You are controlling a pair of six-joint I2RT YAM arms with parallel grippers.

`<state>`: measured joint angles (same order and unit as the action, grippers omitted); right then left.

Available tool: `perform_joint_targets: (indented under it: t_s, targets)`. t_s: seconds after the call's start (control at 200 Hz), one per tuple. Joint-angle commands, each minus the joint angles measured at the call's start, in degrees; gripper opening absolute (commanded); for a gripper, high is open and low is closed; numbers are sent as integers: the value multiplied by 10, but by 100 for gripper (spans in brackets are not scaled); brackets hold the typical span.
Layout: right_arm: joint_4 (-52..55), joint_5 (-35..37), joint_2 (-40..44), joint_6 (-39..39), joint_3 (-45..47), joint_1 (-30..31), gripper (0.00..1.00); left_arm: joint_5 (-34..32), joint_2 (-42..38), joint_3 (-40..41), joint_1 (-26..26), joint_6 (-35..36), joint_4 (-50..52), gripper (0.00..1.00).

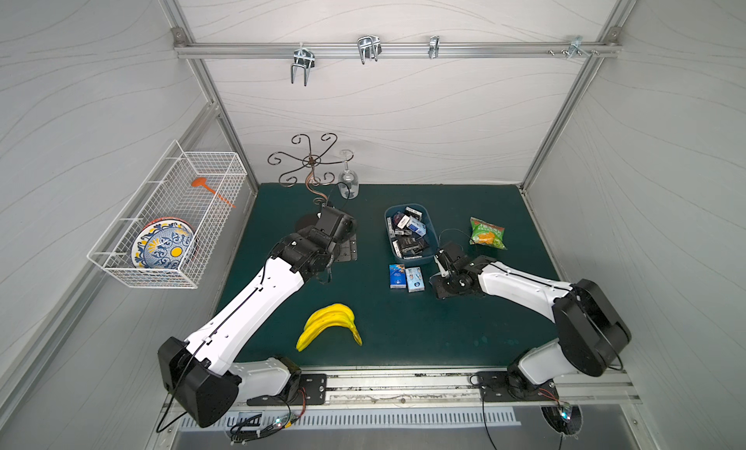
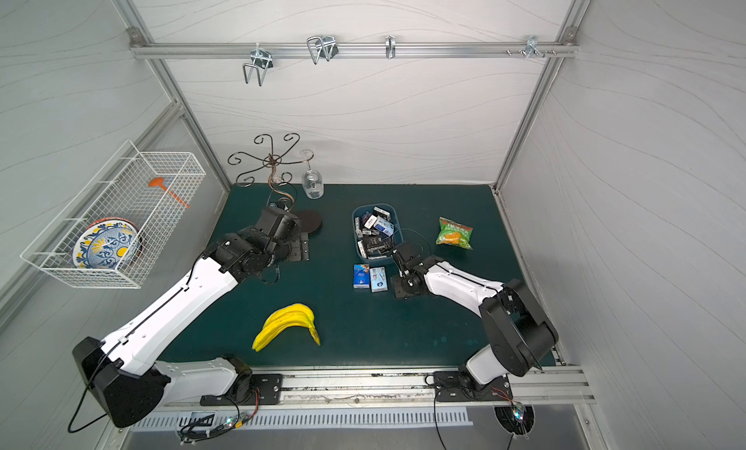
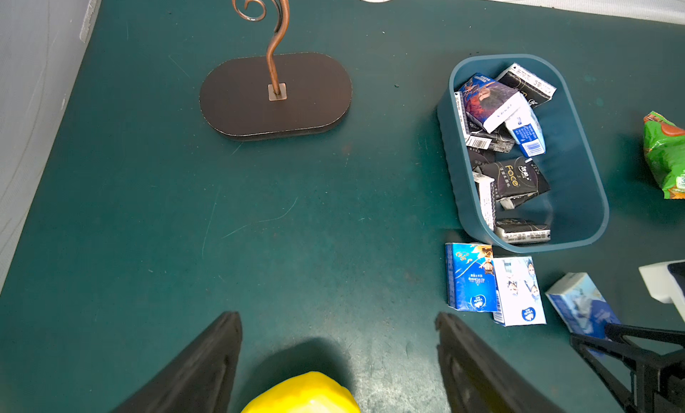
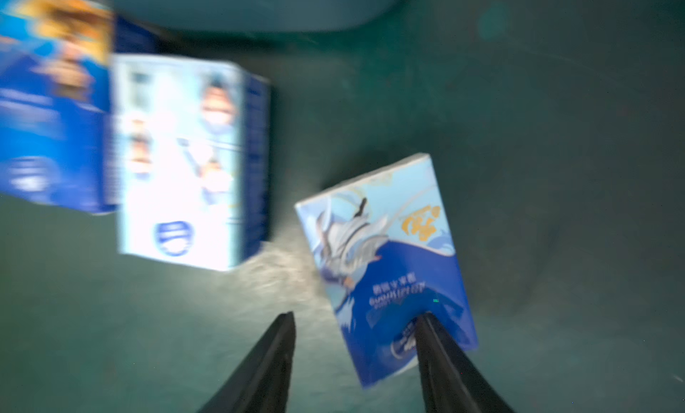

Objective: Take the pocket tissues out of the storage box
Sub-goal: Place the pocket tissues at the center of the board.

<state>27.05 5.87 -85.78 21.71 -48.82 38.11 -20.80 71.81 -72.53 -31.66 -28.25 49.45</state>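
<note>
Right wrist view: right gripper (image 4: 356, 314) jaws parted, blue-and-white film-wrapped tissue packet (image 4: 385, 251) leaning on one finger, near blue-grey plastic storage box (image 4: 259, 7). Likely light, soft, slippery; pinch flat faces.

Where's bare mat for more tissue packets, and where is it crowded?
Free: the mat between the bananas and the right arm, and between the stand base and the storage box. Crowded: in front of the box, three packets beside the right gripper.
</note>
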Motion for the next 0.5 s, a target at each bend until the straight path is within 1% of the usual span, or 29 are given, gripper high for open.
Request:
perform_joint_targets:
  t_s: [0.0,0.095,0.195,0.325,0.42,0.495]
  targets:
    - [-23,-83,39,22,-20,-11,59,-3,4,-30,-1,2,-18,86]
    - [-26,-122,76,20,-16,-37,61,-7,0,-27,0,3,-20,86]
    - [-26,-142,97,9,-4,-80,62,-9,-4,-24,-1,1,-22,86]
    - [-44,-184,80,-8,14,-128,63,-2,-2,-21,-1,-4,-25,86]
    - [-69,-218,55,-26,23,-146,65,2,0,-23,-1,-5,-25,86]
    - [-81,-228,34,-37,26,-153,66,4,-2,-23,-1,-3,-26,86]
